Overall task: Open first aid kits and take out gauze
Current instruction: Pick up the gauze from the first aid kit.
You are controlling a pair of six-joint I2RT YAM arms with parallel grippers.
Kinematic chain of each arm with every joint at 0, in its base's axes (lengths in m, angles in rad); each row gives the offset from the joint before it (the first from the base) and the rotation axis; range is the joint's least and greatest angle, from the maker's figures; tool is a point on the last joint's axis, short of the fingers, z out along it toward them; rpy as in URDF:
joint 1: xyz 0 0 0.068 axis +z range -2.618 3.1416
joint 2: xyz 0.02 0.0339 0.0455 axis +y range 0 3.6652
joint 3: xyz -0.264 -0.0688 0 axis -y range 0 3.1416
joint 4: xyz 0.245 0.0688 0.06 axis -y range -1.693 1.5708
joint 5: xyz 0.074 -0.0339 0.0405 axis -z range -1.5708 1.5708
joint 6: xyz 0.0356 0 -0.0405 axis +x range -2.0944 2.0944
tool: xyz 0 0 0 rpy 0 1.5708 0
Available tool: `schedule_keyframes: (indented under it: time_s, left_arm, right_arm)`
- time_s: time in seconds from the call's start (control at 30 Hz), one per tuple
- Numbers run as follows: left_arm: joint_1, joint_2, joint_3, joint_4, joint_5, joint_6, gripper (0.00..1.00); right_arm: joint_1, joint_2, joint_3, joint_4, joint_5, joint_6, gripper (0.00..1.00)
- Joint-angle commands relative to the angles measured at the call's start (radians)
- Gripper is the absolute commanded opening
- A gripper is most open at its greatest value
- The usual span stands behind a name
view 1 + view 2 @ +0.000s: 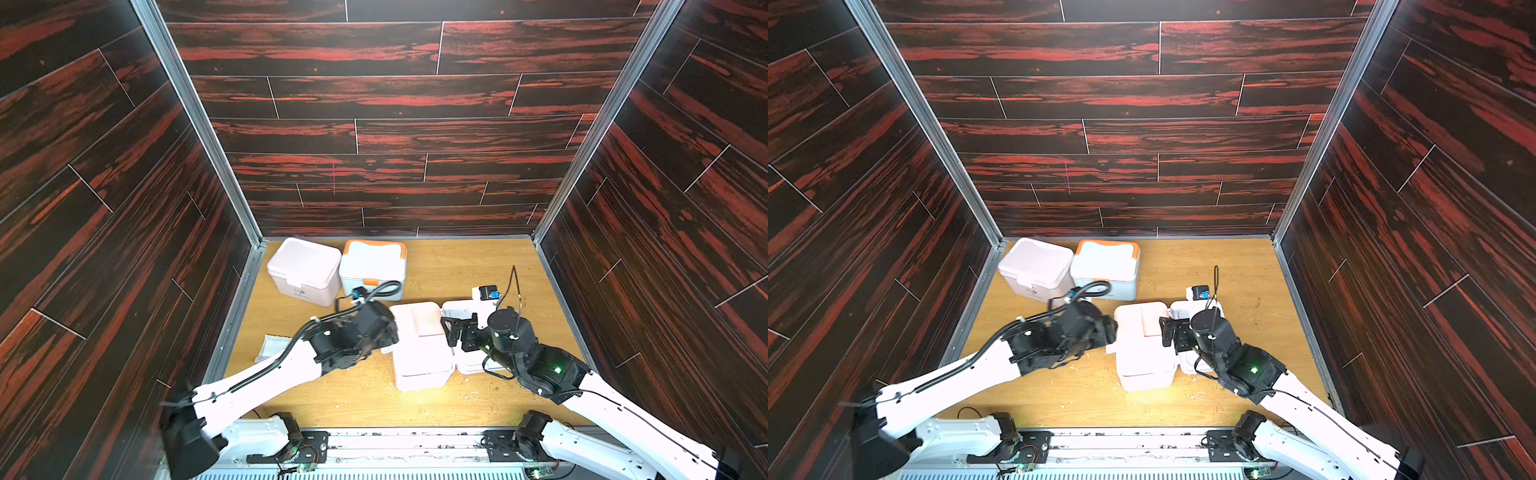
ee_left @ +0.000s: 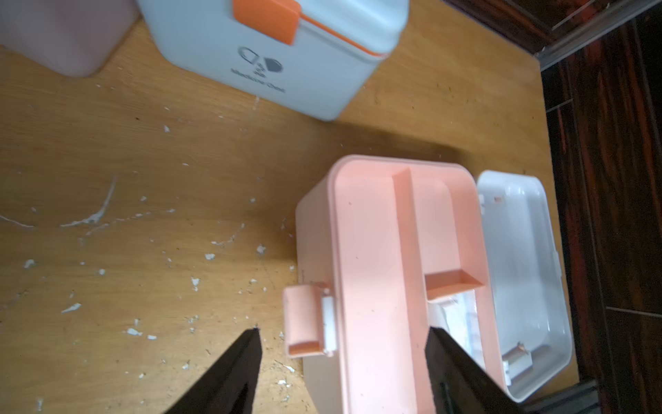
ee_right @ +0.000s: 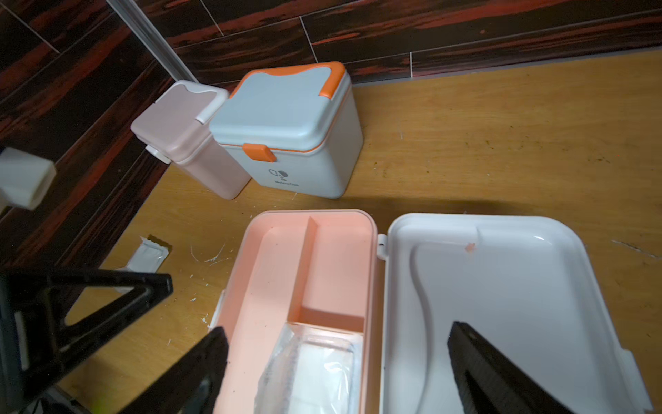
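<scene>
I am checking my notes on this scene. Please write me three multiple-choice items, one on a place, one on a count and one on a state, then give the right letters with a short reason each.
1. The flat white gauze packet in clear wrap nearest the right hand lies: A. in a compartment of the open pink plastic box; B. on a closed lid; C. beneath that box.
2. How many plastic boxes have the lid closed? A. one; B. two; C. three.
3. The right hand is: A. open and empty; B. shut on the packet; C. shut on a latch.
Answers: 1 A, pink walls surround the packet. 2 B, the pale pink box and the blue-white box with orange trim are shut. 3 A, its fingers stand wide apart, gripping nothing.
</scene>
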Motion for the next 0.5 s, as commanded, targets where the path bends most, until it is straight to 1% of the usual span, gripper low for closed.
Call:
schedule_keyframes:
  time_s: [0.0, 0.1, 0.2, 0.33, 0.47]
  left_arm:
    - [-0.077, 0.115, 0.108, -0.068, -0.074, -0.03, 0.75]
    - [-0.135, 0.202, 0.178, -0.077, -0.077, -0.042, 0.74]
    - [-0.178, 0.256, 0.221, -0.076, -0.087, -0.049, 0.74]
    - [-0.198, 0.31, 0.269, -0.092, -0.076, -0.049, 0.71]
    - [-0.208, 0.348, 0.311, -0.13, -0.09, -0.045, 0.64]
  right_arm:
    - [-0.06, -0.06, -0.02, -0.088, -0.031, 0.052, 0.99]
    - [-0.137, -0.117, -0.046, -0.119, -0.11, 0.066, 0.99]
    - [-0.202, -0.166, -0.072, -0.137, -0.196, 0.076, 0.98]
    - [-0.231, -0.19, -0.091, -0.154, -0.254, 0.086, 0.9]
    - [-0.234, -0.198, -0.115, -0.138, -0.298, 0.08, 0.83]
